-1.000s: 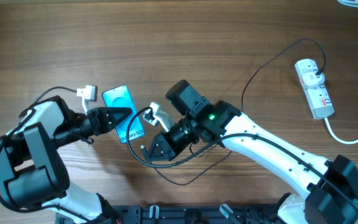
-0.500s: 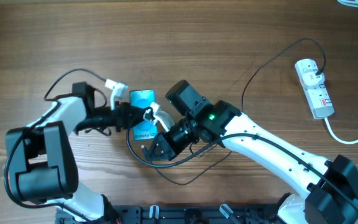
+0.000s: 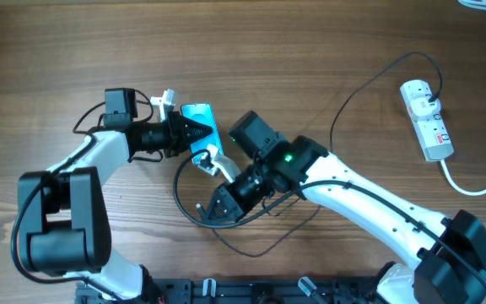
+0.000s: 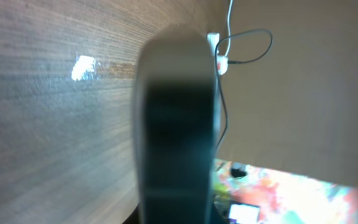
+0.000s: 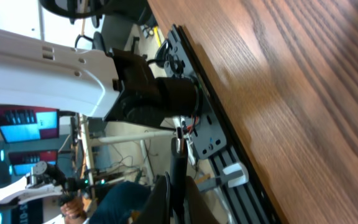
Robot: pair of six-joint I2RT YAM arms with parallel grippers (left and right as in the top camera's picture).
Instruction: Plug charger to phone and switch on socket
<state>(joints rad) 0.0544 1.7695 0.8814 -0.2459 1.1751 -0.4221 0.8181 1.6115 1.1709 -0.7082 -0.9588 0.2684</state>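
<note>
The phone (image 3: 197, 118), with its teal screen, is held in my left gripper (image 3: 199, 133), which is shut on it left of the table's middle. In the left wrist view the phone (image 4: 176, 124) is a blurred dark slab edge-on. My right gripper (image 3: 211, 209) is just below and right of the phone, shut on the connector end of the charger (image 5: 178, 155). The charger's thin black cable (image 3: 361, 80) loops across the table to its plug in the socket (image 3: 429, 127) at the far right. The connector tip is apart from the phone.
The socket's thick white cord (image 3: 471, 187) curves off the right edge. Slack black cable lies coiled under my right gripper (image 3: 251, 241). The socket (image 4: 213, 42) shows far off in the left wrist view. A black rail (image 5: 197, 124) runs along the table's front edge.
My left gripper has carried the phone right and up, and turned it. It is now close above my right gripper. My right gripper has shifted slightly down with the connector.
</note>
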